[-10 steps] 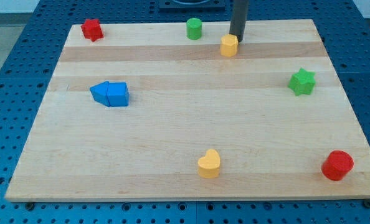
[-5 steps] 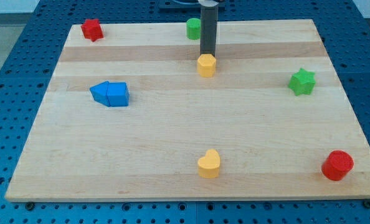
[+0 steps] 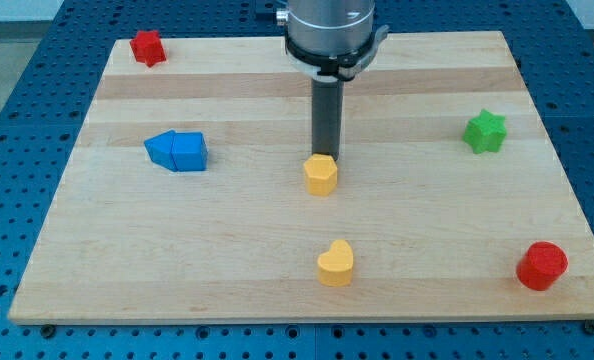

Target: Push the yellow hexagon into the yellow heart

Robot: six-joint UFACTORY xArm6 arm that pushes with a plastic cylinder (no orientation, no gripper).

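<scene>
The yellow hexagon (image 3: 320, 175) lies near the middle of the wooden board (image 3: 427, 230). My tip (image 3: 325, 157) touches its top edge, on the side toward the view's top. The yellow heart (image 3: 335, 264) lies toward the view's bottom, a short way below the hexagon and slightly to the right, apart from it. The rod rises straight up to the arm's head (image 3: 332, 30) at the view's top.
A red star (image 3: 148, 47) sits at the top left corner. Two blue blocks (image 3: 176, 151) lie joined at the left. A green star (image 3: 485, 131) is at the right, a red cylinder (image 3: 542, 266) at the bottom right.
My tip has pushed the yellow hexagon down the view and leftward, from the board's top edge to its middle. The arm's head has come into view and now hides the green cylinder.
</scene>
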